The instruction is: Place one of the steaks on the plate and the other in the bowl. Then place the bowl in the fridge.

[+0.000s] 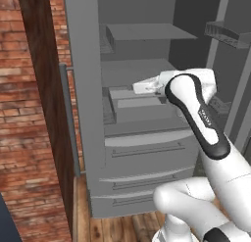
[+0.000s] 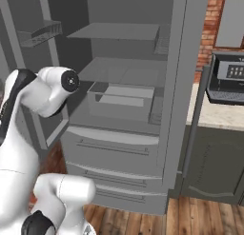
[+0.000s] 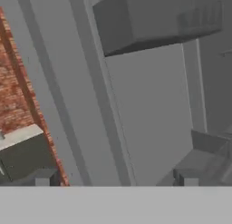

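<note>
The fridge (image 1: 142,143) (image 2: 119,143) stands right in front of me with both upper doors swung open, showing grey shelves and a box-like drawer (image 2: 121,103). My arm reaches toward its middle shelf, and the white hand (image 1: 147,85) points left at shelf height. In the hand view my gripper (image 3: 116,182) is open: its two dark fingertips (image 3: 42,181) stand far apart with nothing between them, facing the fridge wall (image 3: 149,109). The steaks, the plate and the bowl are out of view.
The open left door (image 1: 83,89) stands edge-on beside a dark wood panel (image 1: 44,89) and a brick wall (image 1: 24,138). The open right door (image 2: 188,63) borders a counter (image 2: 214,115) carrying a black appliance (image 2: 228,79). Closed drawers (image 1: 142,187) sit below.
</note>
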You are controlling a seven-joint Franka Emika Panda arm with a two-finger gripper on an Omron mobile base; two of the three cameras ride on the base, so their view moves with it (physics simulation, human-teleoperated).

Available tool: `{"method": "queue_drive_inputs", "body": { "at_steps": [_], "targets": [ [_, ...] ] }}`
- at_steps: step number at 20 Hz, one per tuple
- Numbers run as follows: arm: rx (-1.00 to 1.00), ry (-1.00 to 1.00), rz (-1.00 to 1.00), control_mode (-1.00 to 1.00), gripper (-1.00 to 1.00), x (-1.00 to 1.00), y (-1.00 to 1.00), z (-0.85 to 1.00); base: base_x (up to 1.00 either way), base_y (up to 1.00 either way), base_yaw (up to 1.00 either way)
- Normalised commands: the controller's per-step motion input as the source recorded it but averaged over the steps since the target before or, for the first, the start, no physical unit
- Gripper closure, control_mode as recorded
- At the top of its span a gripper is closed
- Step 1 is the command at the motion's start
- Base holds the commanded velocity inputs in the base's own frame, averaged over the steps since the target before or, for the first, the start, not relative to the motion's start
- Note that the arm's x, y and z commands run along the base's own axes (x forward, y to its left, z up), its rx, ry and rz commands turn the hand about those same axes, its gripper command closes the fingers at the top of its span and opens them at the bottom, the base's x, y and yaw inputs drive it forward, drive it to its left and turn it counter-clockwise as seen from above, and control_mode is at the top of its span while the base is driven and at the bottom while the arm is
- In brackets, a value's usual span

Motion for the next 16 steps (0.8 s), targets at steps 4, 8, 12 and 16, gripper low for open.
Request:
{"method": "queue_drive_inputs", "body": {
  "at_steps": [4, 8, 12, 16],
  "targets": [
    [-0.16, 0.14, -0.23, -1.00, -1.00, -0.95, -0.98, 0.21, 0.00, 0.00, 0.00],
    [-0.34, 0.27, -0.21, -1.00, -1.00, -1.00, -0.75, 0.12, 0.00, 0.00, 0.00],
    [-0.35, 0.24, -0.25, -1.00, -1.00, -1.00, -0.67, 0.03, 0.00, 0.00, 0.00],
    [-0.25, 0.10, -0.27, -1.00, -1.00, -0.99, -0.81, -0.04, 0.00, 0.00, 0.00]
  ]
}}
